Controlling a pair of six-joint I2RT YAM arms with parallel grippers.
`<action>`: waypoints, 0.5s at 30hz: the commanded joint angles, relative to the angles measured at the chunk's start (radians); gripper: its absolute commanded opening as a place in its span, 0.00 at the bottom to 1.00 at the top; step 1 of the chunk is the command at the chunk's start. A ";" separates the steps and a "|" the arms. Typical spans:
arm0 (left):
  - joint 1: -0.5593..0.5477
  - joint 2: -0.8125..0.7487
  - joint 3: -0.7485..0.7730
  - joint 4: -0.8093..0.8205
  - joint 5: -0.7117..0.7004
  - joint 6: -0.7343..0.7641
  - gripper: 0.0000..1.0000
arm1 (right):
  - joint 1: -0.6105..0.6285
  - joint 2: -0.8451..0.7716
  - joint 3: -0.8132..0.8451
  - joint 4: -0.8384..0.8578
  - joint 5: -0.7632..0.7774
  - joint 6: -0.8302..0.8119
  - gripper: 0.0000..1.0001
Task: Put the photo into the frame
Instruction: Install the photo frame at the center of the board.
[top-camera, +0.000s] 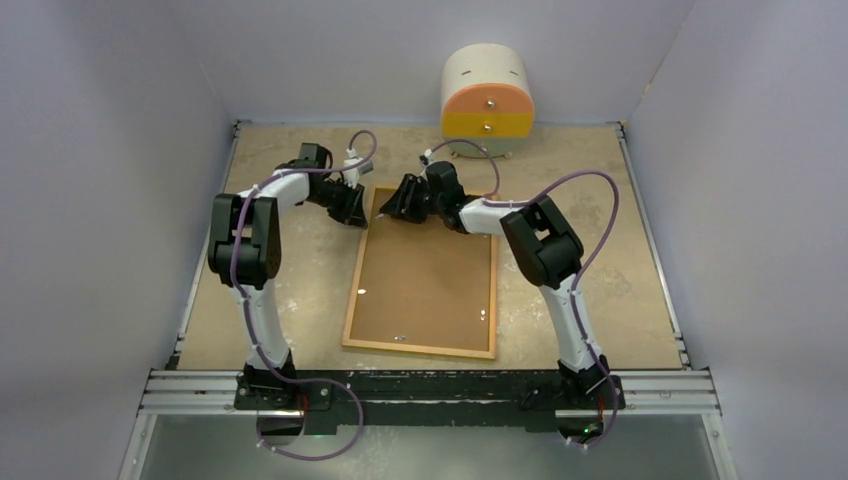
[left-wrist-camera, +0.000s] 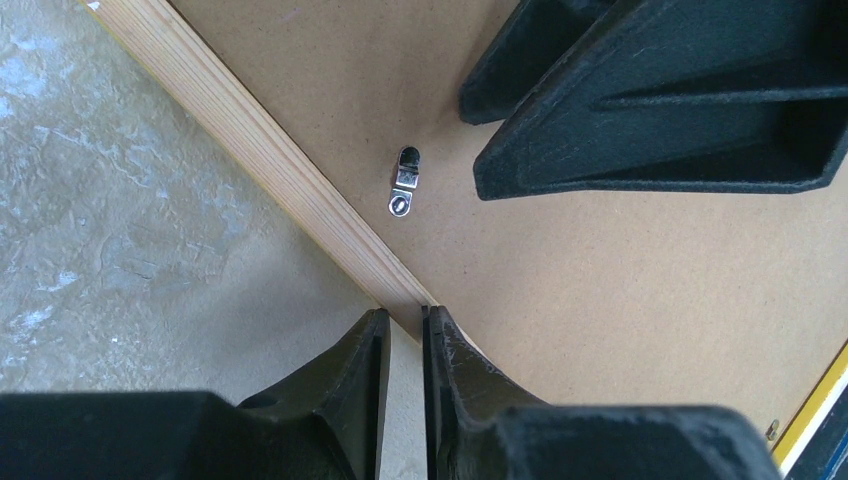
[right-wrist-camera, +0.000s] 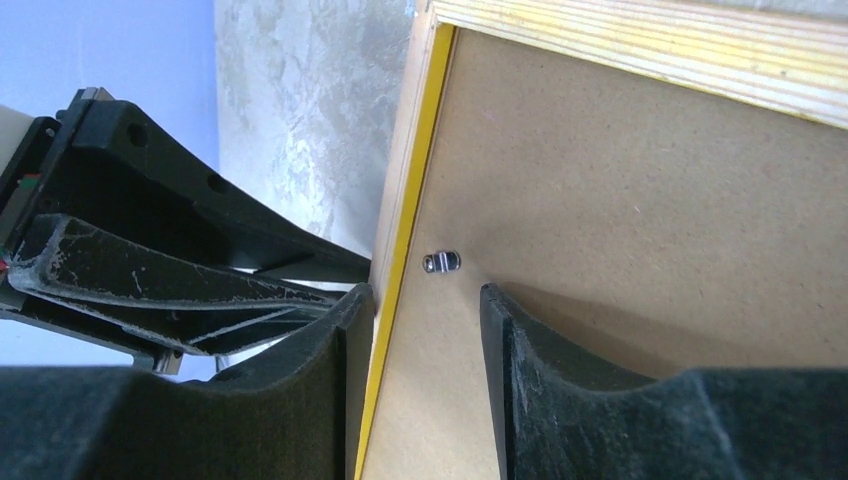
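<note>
The frame (top-camera: 357, 280) lies back up on the table, its light wood rail (left-wrist-camera: 250, 140) around a brown backing board (top-camera: 425, 290). The photo is hidden. Both grippers meet at the frame's far left corner. My left gripper (left-wrist-camera: 405, 315) is barely open, a thin slit between its tips, which grip the rail. My right gripper (right-wrist-camera: 425, 295) is open with both fingers over the board. A small metal turn clip (left-wrist-camera: 404, 180) sits on the board next to them.
A round cream drawer unit (top-camera: 486, 100) with orange and yellow fronts stands at the back, just beyond the grippers. Pale walls close in the table on three sides. The arms' mounting rail (top-camera: 430, 385) runs along the near edge.
</note>
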 joint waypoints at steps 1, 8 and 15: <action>-0.005 -0.013 -0.046 0.015 0.006 0.008 0.18 | 0.012 0.038 0.029 0.012 -0.037 0.040 0.46; -0.005 -0.010 -0.054 0.023 0.009 0.006 0.17 | 0.016 0.062 0.044 0.030 -0.058 0.078 0.44; -0.005 -0.011 -0.057 0.021 0.010 0.013 0.17 | 0.029 0.082 0.060 0.040 -0.071 0.108 0.43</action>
